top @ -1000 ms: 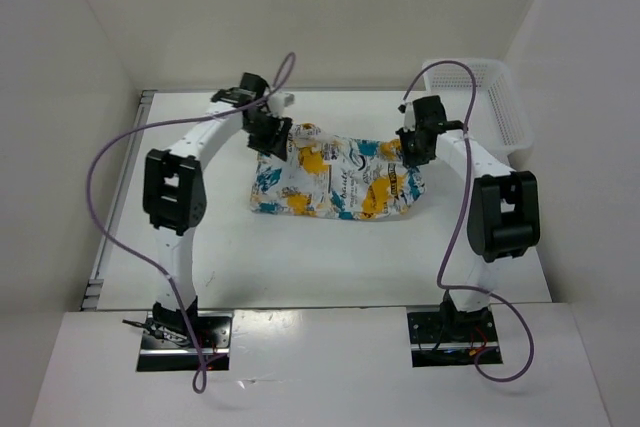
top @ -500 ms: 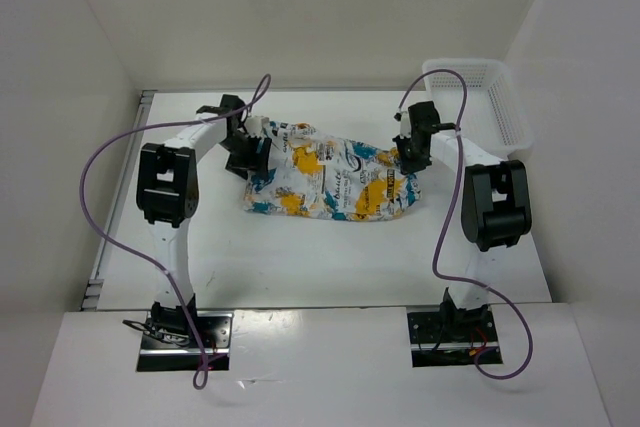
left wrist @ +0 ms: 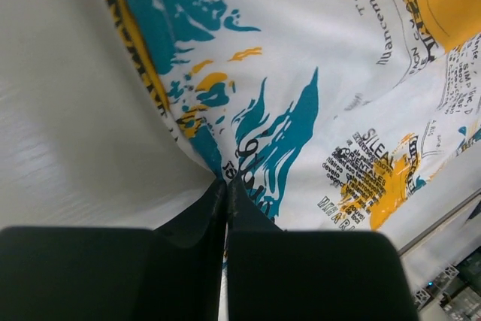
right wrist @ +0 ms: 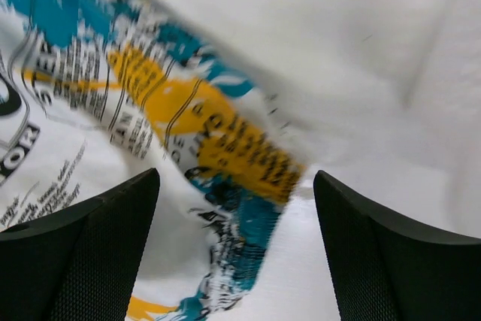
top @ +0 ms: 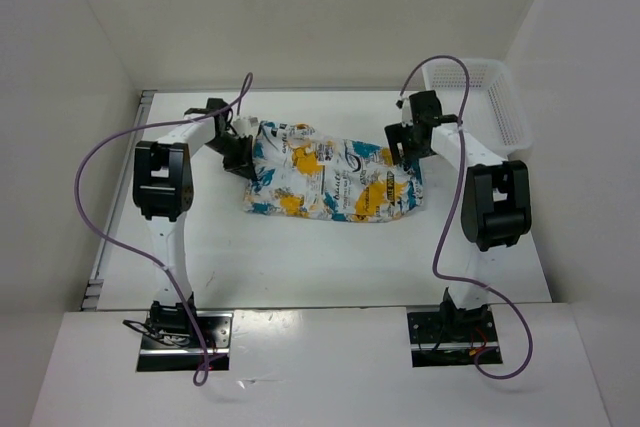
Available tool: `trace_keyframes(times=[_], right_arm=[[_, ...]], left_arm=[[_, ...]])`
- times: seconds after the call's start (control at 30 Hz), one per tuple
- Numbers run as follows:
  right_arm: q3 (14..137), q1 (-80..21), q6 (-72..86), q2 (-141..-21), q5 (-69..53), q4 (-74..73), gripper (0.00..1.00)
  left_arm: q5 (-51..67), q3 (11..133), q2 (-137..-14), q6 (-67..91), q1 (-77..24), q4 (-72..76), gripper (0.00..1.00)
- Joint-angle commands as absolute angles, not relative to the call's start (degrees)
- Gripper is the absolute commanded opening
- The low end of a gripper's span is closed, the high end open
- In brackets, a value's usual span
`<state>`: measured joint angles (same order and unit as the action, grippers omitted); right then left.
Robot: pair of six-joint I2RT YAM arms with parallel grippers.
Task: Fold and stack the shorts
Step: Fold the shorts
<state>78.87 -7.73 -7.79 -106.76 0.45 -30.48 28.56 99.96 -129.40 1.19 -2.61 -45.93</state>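
Observation:
The shorts (top: pixel 330 177), white with teal and yellow-orange print, lie spread across the middle of the table. At their left edge my left gripper (top: pixel 243 152) is low on the cloth. In the left wrist view its jaws (left wrist: pixel 227 182) are pressed together on the shorts' (left wrist: pixel 338 73) edge, and the fabric fans out from the tips. My right gripper (top: pixel 405 142) hovers over the shorts' upper right corner. The right wrist view shows that gripper (right wrist: pixel 237 178) wide open, with the blurred corner of the shorts (right wrist: pixel 188 118) below and between the fingers, not gripped.
A white mesh basket (top: pixel 500 97) stands at the back right corner, close behind the right arm. White walls close in the table (top: pixel 300 257) on three sides. Purple cables loop over both arms.
The left gripper moved left to the shorts' left edge and shut on it. The right gripper opened and let go of the right corner. The shorts shifted slightly left and lie flatter.

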Motion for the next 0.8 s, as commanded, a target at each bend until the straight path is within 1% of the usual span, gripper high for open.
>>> trace_keyframes(times=[0.0,0.07,0.13,0.2,0.23,0.27,0.3,0.33,0.37,0.4,0.43,0.47,0.63,0.77], right_arm=[[85.7,-7.5,-9.9,-102.3,6.8,-27.1,0.88],[88.5,-7.5,-10.5,-101.2,7.4,-27.1,0.88],[89.1,-8.6,-11.7,-99.9,6.9,-27.1,0.84],[88.4,-12.3,-14.0,-99.9,4.6,-27.8,0.68],[86.0,-15.6,-15.1,-99.9,3.4,-28.5,0.59],[84.3,-17.1,-16.2,-99.9,0.4,-29.3,0.39],[80.5,-18.4,-16.2,-100.5,-1.0,-29.3,0.29],[79.1,-19.4,-16.7,-101.4,-2.6,-30.6,0.21],[78.0,-20.1,-16.7,-102.3,-4.0,-31.1,0.09],[77.2,-20.8,-15.8,-104.7,-5.8,-31.6,0.05],[77.2,-20.8,-15.2,-106.1,-6.3,-32.2,0.01],[77.2,-20.8,-14.7,-107.4,-6.3,-32.2,0.00],[82.7,-20.8,-9.2,-117.9,-4.1,-30.0,0.00],[90.7,-21.4,-5.3,-122.6,-3.4,-29.4,0.00]], left_arm=[[29.6,99.3,-128.7,0.0,-0.6,-48.1,0.00],[29.6,100.0,-126.3,0.0,0.1,-48.8,0.00],[29.6,101.3,-124.6,0.0,0.7,-49.5,0.00],[29.6,103.0,-122.4,0.0,0.7,-51.1,0.00],[29.6,103.5,-121.0,0.0,1.2,-51.1,0.00],[29.6,103.5,-120.3,0.0,1.2,-51.6,0.00],[29.6,103.5,-119.6,0.0,1.2,-51.6,0.00],[30.2,103.5,-118.5,0.0,1.2,-51.6,0.00],[30.2,103.5,-117.9,0.0,1.2,-51.6,0.00],[30.2,102.8,-117.3,0.0,1.2,-51.6,0.00],[29.6,102.8,-116.8,0.0,1.2,-52.2,0.00],[29.6,102.8,-116.0,0.0,1.2,-52.9,0.00],[30.1,104.8,-115.5,0.0,1.2,-55.2,0.00],[33.0,110.1,-116.7,0.0,0.6,-57.9,0.00]])
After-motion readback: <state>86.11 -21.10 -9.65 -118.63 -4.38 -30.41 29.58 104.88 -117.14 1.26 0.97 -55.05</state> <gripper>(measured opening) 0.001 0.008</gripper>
